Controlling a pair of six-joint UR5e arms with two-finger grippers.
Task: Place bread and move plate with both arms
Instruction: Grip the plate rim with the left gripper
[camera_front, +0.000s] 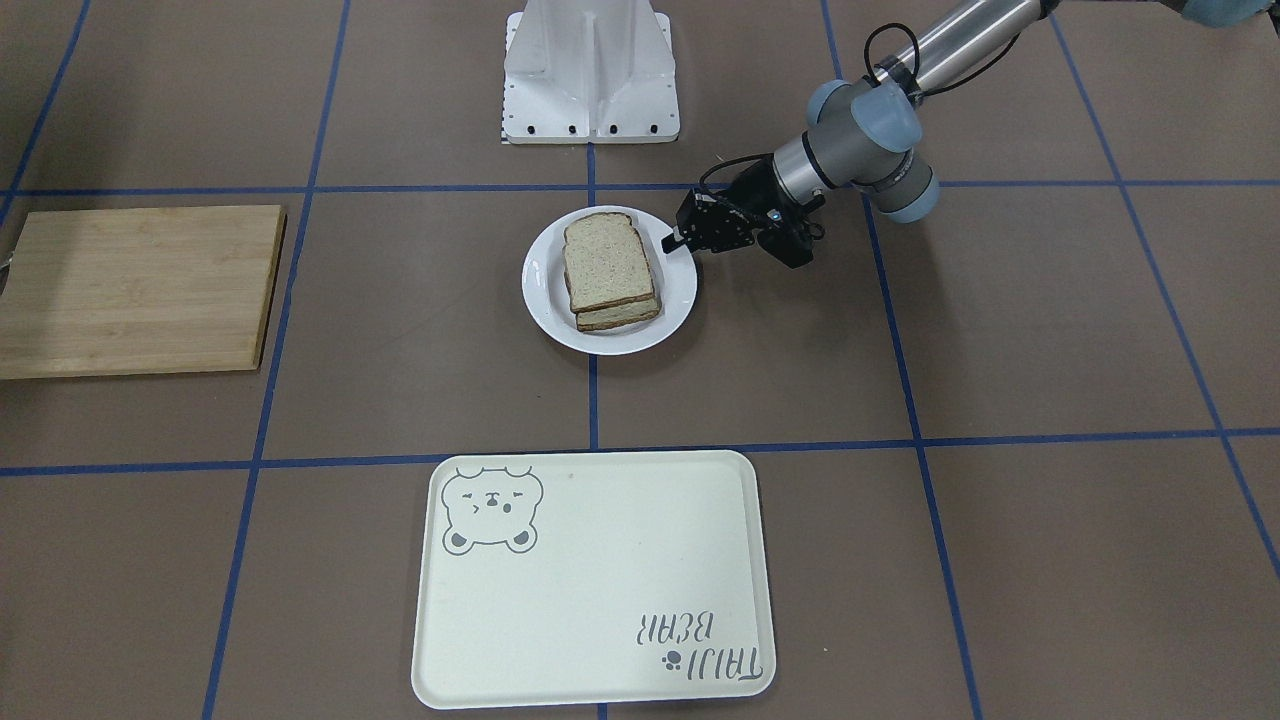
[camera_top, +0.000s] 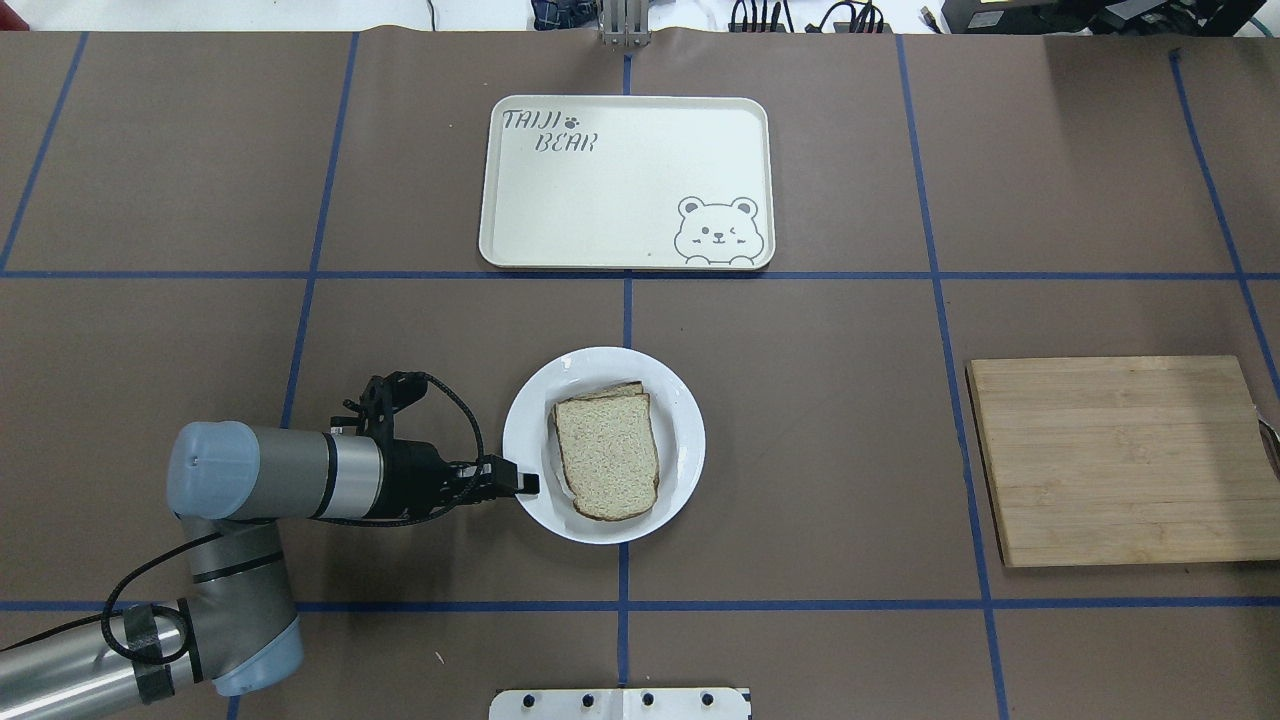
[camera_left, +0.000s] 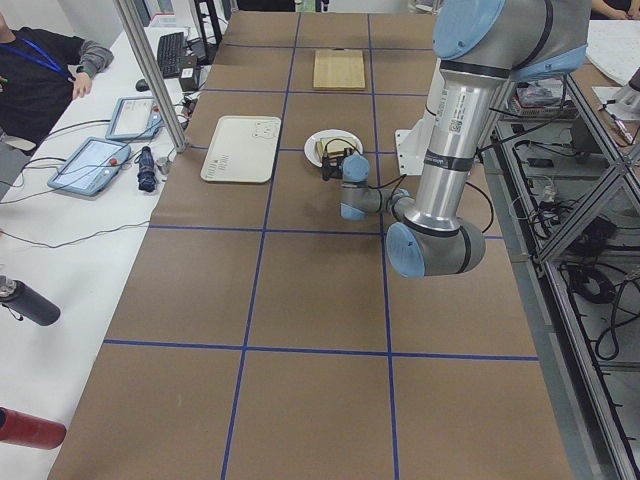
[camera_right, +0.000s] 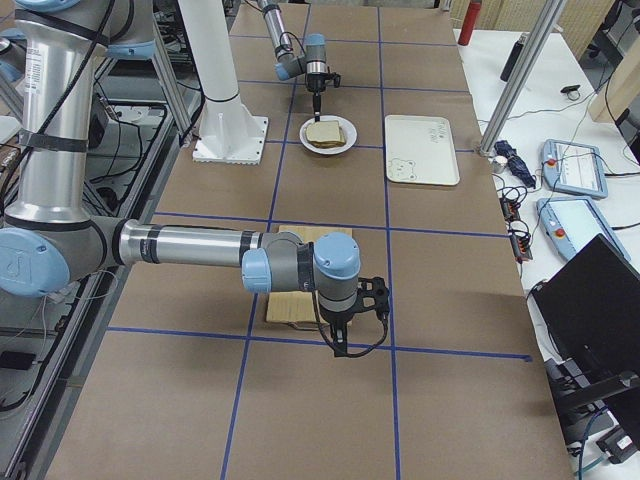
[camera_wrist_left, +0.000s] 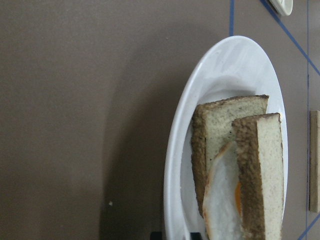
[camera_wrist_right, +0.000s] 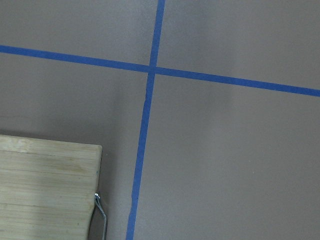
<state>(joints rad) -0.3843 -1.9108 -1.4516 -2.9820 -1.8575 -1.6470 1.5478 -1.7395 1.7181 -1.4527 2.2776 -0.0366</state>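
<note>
The white plate (camera_front: 545, 300) stands at the table's middle, also in the overhead view (camera_top: 680, 470). On it the plain bread (camera_front: 607, 262) lies on top of a second slice. In the left wrist view a fried egg (camera_wrist_left: 222, 200) shows between the bread (camera_wrist_left: 270, 170) and the lower slice. My left gripper (camera_front: 672, 243) lies low and tilted, its jaws shut on the plate's rim (camera_wrist_left: 175, 150) on the robot's left side, as the overhead view shows (camera_top: 527, 485). My right gripper (camera_right: 345, 340) shows only in the right side view, hanging over the table beside the board; I cannot tell whether it is open.
The cream bear tray (camera_front: 600, 560) lies beyond the plate, on the far side from the robot. A wooden cutting board (camera_top: 1115, 460) lies on the robot's right, its corner in the right wrist view (camera_wrist_right: 45, 190). The robot's white base (camera_front: 590, 75) is behind the plate.
</note>
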